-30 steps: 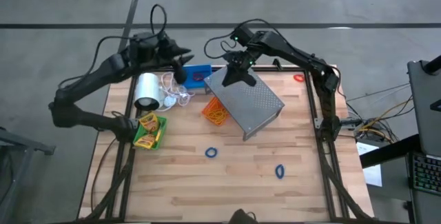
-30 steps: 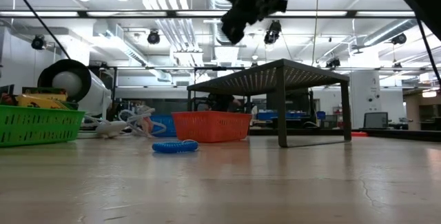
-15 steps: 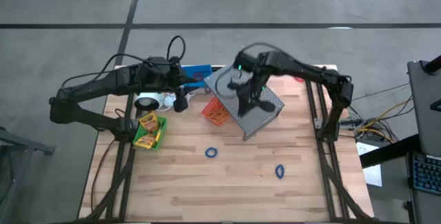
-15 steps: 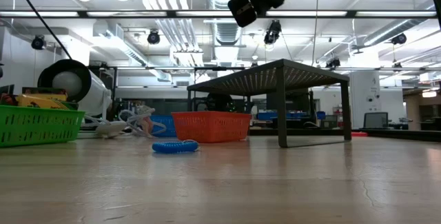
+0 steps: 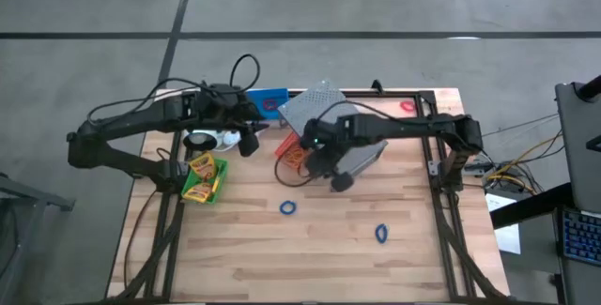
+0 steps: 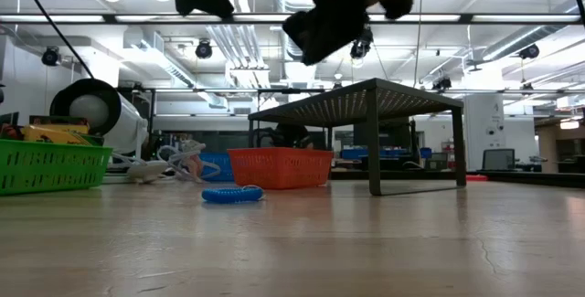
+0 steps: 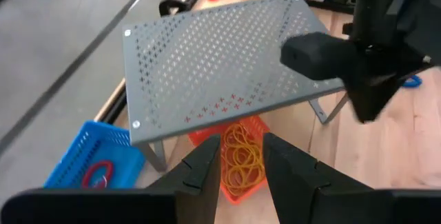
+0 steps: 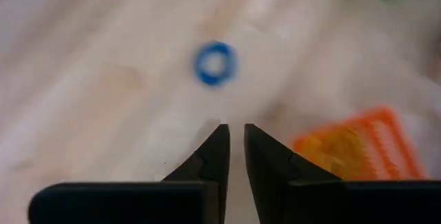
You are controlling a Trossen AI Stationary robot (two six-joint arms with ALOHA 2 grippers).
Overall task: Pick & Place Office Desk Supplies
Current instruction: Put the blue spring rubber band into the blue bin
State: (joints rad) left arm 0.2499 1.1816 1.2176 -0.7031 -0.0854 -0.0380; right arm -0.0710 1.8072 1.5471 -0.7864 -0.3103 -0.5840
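Note:
My right gripper [image 5: 338, 181] hangs in the air just near of the grey rack [image 5: 333, 131], empty, its fingers almost together [image 8: 233, 138]. A blue ring band [image 8: 215, 63] lies flat on the table ahead of it, and also shows in the high view [image 5: 287, 207]. My left gripper [image 5: 249, 141] hovers left of the orange bin [image 5: 293, 152], empty, with a small gap [image 7: 241, 156]. A second blue band [image 5: 380, 234] and a red band [image 5: 407, 106] lie on the table. Crayon boxes lie in the green bin [image 5: 202, 178]. The blue bin [image 7: 89, 165] holds a red band.
The rack stands on thin legs over part of the orange bin, which holds yellow bands [image 7: 238, 158]. A white roll with cord [image 5: 200, 139] lies beside the green bin. The table's near half holds only the two blue bands.
My right gripper has swung from over the rack's far side toward the table's near edge, ending just near of the rack and short of the blue ring band. My left gripper has gone from the blue bin toward the near edge, beside the orange bin. No object has moved.

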